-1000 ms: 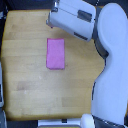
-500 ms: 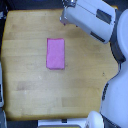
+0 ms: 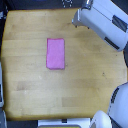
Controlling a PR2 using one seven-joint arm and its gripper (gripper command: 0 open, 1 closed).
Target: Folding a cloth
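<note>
The pink-magenta cloth (image 3: pixel 56 53) lies flat on the wooden table (image 3: pixel 30 95) as a narrow upright rectangle, left of the table's middle. My white arm (image 3: pixel 102 22) reaches over the table's upper right corner, well away from the cloth and not touching it. The arm's end (image 3: pixel 86 5) runs to the top edge of the view as a small grey part. Its fingers are too blurred and cropped to show whether they are open or shut. Nothing shows held in it.
White rounded robot parts (image 3: pixel 119 102) stand at the lower right corner, off the table's edge. A pale object (image 3: pixel 2 95) sits past the table's left edge. A small dark mark (image 3: pixel 104 75) is on the wood at the right.
The arm has drawn back toward the exterior view's right, away from the cloth. The cloth has not moved.
</note>
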